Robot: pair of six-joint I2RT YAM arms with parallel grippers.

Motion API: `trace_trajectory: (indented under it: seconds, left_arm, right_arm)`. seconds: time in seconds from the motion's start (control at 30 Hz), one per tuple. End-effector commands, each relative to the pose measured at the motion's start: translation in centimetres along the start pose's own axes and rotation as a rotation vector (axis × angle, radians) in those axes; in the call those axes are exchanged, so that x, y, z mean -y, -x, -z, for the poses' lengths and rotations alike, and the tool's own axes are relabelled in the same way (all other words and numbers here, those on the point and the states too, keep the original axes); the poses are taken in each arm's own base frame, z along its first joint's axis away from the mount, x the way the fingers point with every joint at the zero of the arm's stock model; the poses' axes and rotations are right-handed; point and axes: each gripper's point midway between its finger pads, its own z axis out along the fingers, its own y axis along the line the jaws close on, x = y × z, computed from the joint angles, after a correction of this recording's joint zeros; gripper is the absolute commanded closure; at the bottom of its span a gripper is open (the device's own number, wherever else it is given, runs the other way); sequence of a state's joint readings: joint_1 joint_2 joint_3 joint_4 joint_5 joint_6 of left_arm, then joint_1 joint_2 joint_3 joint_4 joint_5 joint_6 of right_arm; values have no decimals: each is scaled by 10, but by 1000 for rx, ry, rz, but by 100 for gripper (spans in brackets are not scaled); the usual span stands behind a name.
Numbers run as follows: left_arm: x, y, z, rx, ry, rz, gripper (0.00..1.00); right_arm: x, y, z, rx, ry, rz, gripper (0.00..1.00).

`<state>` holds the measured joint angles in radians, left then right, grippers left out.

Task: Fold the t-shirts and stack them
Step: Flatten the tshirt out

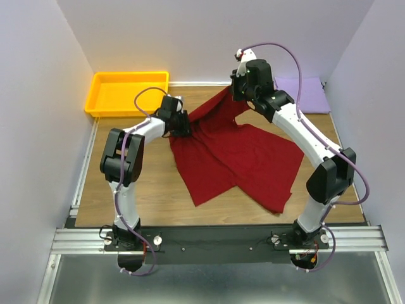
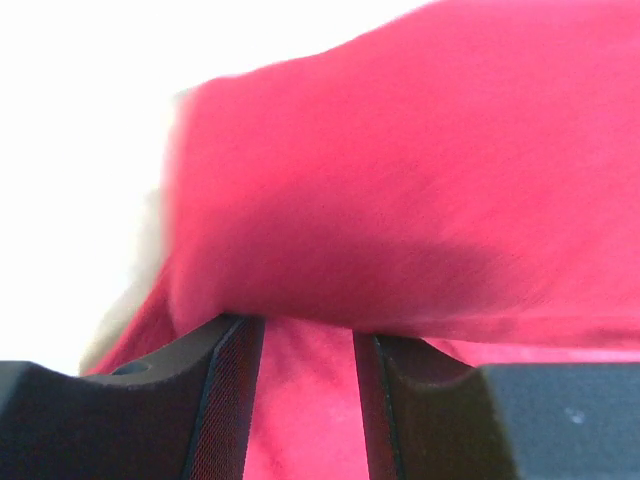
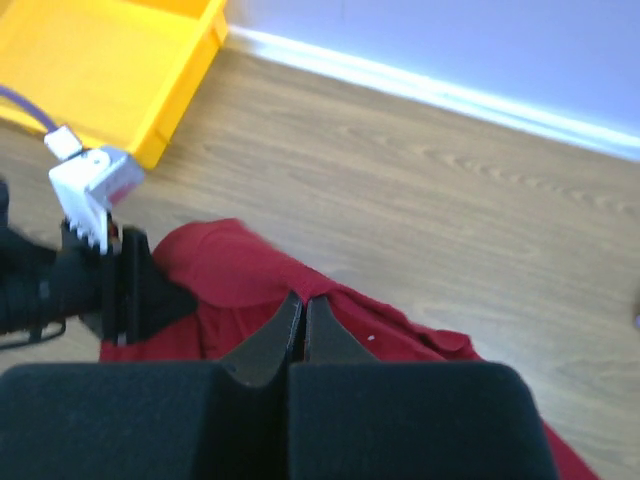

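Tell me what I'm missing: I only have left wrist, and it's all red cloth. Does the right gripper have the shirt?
Observer: Yes. The right gripper is shut on a far part of the red t-shirt, holding it raised.
Operator: And the rest of it?
Observer: It is spread and rumpled on the table between the arms, not folded.
Operator: Second shirt?
Observer: The lavender t-shirt lies flat at the far right corner, behind the right arm.

even, bright light in the top view; in the left wrist view, blown-out white glare above the blurred red shirt.
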<state>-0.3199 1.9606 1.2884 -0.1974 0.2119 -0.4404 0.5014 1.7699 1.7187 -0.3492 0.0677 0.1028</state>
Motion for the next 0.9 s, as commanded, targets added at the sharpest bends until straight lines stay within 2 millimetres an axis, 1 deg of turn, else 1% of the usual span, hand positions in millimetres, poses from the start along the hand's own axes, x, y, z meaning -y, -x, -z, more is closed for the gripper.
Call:
trace_trajectory:
  seconds: [0.0, 0.03, 0.1, 0.13, 0.17, 0.2, 0.23, 0.27, 0.3, 0.33, 0.37, 0.4, 0.43, 0.47, 0.5, 0.53, 0.57, 0.6, 0.63, 0.67, 0.7, 0.73, 0.77, 0.8, 0.83, 0.87]
  left_arm:
    - [-20, 63, -2, 103, 45, 55, 53]
    - [-17, 86, -2, 140, 46, 47, 53]
    - [-17, 108, 2, 183, 58, 37, 52]
    - [-18, 125, 9, 222, 70, 34, 53]
    - [-18, 131, 13, 241, 76, 31, 53]
    - [-21, 138, 19, 268, 92, 32, 53]
    - [-18, 145, 32, 310, 88, 29, 52]
    - [-20, 148, 40, 335, 92, 38, 52]
    - [-19, 149, 48, 354, 91, 40, 52]
    - [-17, 149, 67, 394, 90, 40, 52]
    - [-16, 148, 77, 413, 90, 43, 52]
    - [-14, 147, 86, 429, 88, 43, 51]
    - [-13, 139, 106, 451, 90, 45, 50]
    - [-11, 138, 116, 472, 88, 45, 49]
    - [-10, 129, 135, 499, 92, 45, 49]
    - [-10, 125, 144, 511, 93, 44, 49]
    - [-9, 120, 154, 522, 88, 45, 48]
    - [-10, 115, 162, 535, 91, 44, 48]
    - [-14, 106, 178, 563, 115, 45, 48]
    - [-14, 101, 185, 573, 116, 42, 48]
    - [-15, 96, 192, 585, 117, 39, 48]
    - [-10, 94, 209, 620, 104, 30, 48]
    - [-15, 81, 207, 602, 113, 21, 48]
    - [-15, 76, 211, 606, 110, 14, 48]
    - [-16, 66, 217, 612, 106, 1, 48]
    - [-16, 63, 220, 617, 104, -7, 48]
  right_arm:
    - [4, 45, 17, 103, -4, 47, 99]
    - [-3, 52, 27, 121, 38, 60, 99]
    - [-12, 58, 39, 139, 92, 75, 99]
    - [-17, 57, 44, 136, 121, 79, 99]
    - [-27, 62, 59, 150, 184, 85, 99]
    - [-33, 61, 65, 147, 219, 88, 99]
    - [-38, 53, 71, 127, 252, 90, 99]
    - [-50, 54, 86, 128, 326, 88, 99]
    - [-55, 51, 94, 117, 363, 85, 99]
    - [-62, 44, 102, 92, 404, 70, 99]
    - [-74, 37, 118, 78, 484, 63, 99]
    - [-80, 31, 128, 64, 532, 55, 99]
    - [-87, 24, 136, 46, 582, 46, 99]
    - [-102, 3, 148, -15, 684, 18, 99]
    - [-109, -4, 165, -42, 741, -10, 99]
    - [-116, -16, 174, -80, 795, -31, 99]
    - [-130, -40, 187, -155, 900, -59, 99]
    - [-137, -55, 195, -204, 945, -80, 99]
    - [-142, -67, 208, -246, 985, -96, 99]
    - [-150, -80, 219, -295, 1037, -113, 99]
    - [-158, -99, 228, -351, 1067, -113, 99]
    - [-161, -125, 232, -424, 1074, -125, 99]
    - [-169, -148, 243, -497, 1092, -111, 99]
    - [-173, -165, 248, -550, 1100, -109, 99]
    - [-175, -192, 257, -648, 1104, -113, 99]
    - [-187, -213, 266, -734, 1129, -87, 97]
